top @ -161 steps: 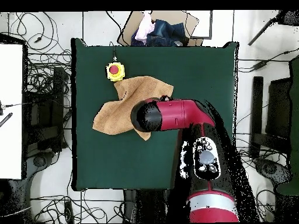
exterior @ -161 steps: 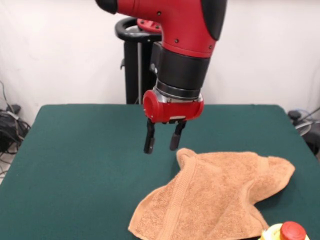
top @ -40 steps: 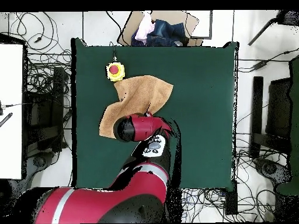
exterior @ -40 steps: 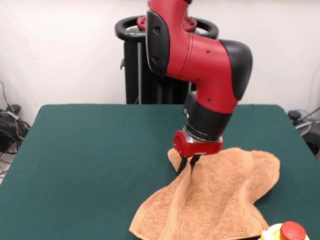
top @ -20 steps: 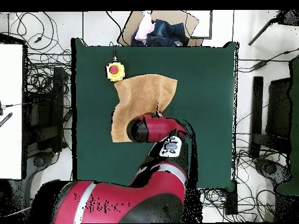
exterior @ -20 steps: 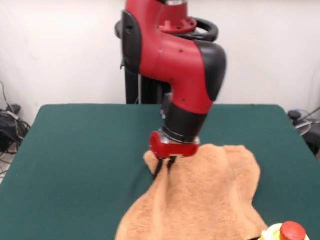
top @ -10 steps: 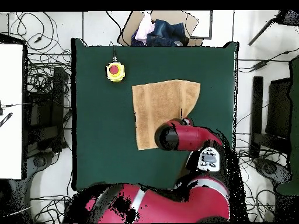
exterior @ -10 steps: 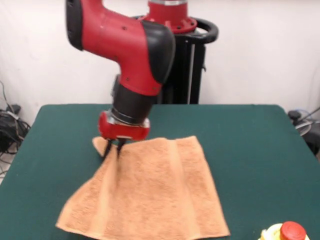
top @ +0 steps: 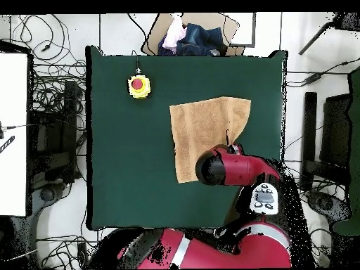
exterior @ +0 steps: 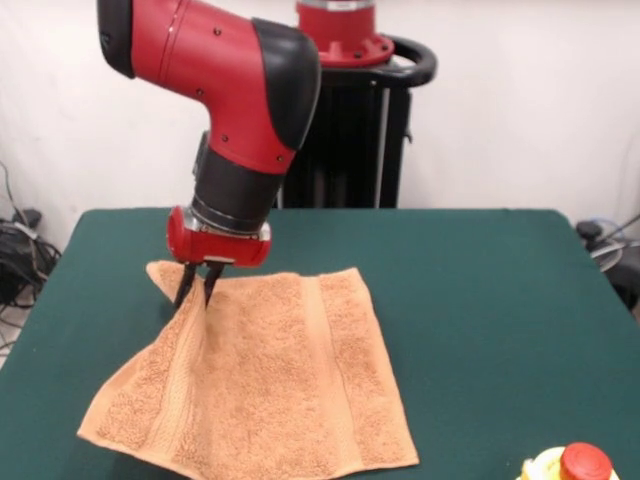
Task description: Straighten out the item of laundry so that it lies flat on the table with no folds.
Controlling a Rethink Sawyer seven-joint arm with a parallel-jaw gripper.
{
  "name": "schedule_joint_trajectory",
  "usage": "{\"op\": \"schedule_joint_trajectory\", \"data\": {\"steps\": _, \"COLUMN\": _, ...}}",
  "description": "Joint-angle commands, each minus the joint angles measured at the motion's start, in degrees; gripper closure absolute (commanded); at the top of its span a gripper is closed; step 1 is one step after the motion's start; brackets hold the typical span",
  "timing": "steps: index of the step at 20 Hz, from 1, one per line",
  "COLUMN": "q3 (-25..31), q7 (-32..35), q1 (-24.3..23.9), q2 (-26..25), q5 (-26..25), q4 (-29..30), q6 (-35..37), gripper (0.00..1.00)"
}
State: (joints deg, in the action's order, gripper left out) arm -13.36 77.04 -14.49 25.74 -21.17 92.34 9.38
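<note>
Jaws [exterior: 195, 293] pinching towel [exterior: 270, 390] at raised far corner, pressed nearly together on cloth. Towel spread on green counter [exterior: 480, 300], mostly flat, body trailing toward 5 o'clock from jaws in front view. Gripped corner lifted and wrinkled; likely needs lowering, release.

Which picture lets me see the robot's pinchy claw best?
The front view. There the gripper shows from the side, its two dark fingers shut on a corner of the towel and lifting it a little off the table. In the overhead view the red arm covers the gripper.
</note>
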Motion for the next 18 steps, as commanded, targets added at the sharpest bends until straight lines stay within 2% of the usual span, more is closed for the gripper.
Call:
{"op": "schedule_joint_trajectory", "data": {"steps": 1, "q3": 4.87, "q7": 5.12, "q1": 1.99, "q2": -1.11, "q5": -2.38, "q4": 1.67, "q6": 1.89, "gripper": 1.00}}
{"op": "schedule_joint_trajectory", "data": {"steps": 18, "q3": 6.13, "q7": 5.56, "q1": 2.38, "q2": -2.73, "q5": -1.81, "q4": 1.09, "q6": 0.92, "gripper": 1.00}}
